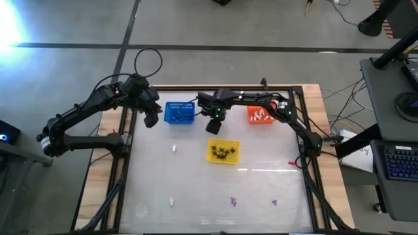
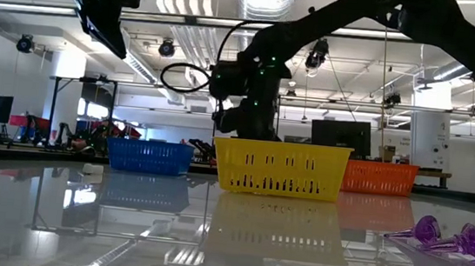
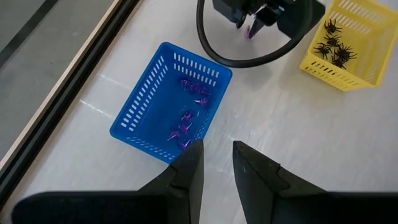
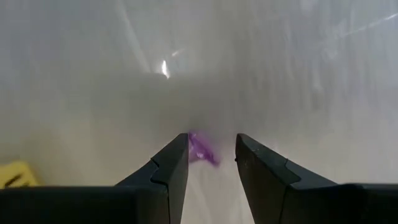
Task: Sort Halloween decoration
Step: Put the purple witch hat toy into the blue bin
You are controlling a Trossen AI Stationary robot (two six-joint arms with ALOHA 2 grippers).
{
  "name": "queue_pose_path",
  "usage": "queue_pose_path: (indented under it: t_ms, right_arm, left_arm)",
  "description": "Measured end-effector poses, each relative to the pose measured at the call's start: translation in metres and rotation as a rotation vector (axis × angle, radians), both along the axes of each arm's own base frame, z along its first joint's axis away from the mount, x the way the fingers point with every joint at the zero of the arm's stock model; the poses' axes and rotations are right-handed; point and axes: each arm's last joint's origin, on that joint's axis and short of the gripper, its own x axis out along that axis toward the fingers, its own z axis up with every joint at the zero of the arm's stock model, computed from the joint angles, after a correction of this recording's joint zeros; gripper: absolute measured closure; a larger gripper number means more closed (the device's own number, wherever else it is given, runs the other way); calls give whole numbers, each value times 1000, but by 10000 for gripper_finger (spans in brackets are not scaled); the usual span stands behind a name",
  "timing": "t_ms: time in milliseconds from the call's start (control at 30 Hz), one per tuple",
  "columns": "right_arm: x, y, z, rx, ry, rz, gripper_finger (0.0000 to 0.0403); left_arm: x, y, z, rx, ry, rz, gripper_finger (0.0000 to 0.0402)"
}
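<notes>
My right gripper point(image 4: 211, 158) is part open around a purple trinket point(image 4: 202, 149); it hangs between the blue basket point(image 1: 179, 113) and the yellow basket point(image 1: 223, 151); blue lies nearer the left gripper point(image 3: 216, 163), whose jaws stand apart and empty.

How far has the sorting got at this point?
Done: black plastic spiders in the yellow basket, purple plastic trinkets in the blue basket. In hand: nothing yet; the right tool is part open around one purple trinket. Left: loose purple and white pieces on the table.
</notes>
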Motion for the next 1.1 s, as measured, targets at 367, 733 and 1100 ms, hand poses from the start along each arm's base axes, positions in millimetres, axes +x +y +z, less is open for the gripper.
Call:
queue_pose_path:
  t_ms: [367, 733, 1100]
  right_arm:
    - [-4, 2, -13, 12, 10, -33, 327]
    - [-1, 0, -2, 8, 18, -33, 393]
    - [11, -7, 43, -32, -87, -37, 394]
  left_arm:
    - [0, 0, 0, -1, 0, 0, 333]
    - [0, 0, 0, -1, 0, 1, 333]
    - [0, 0, 0, -3, 3, 0, 333]
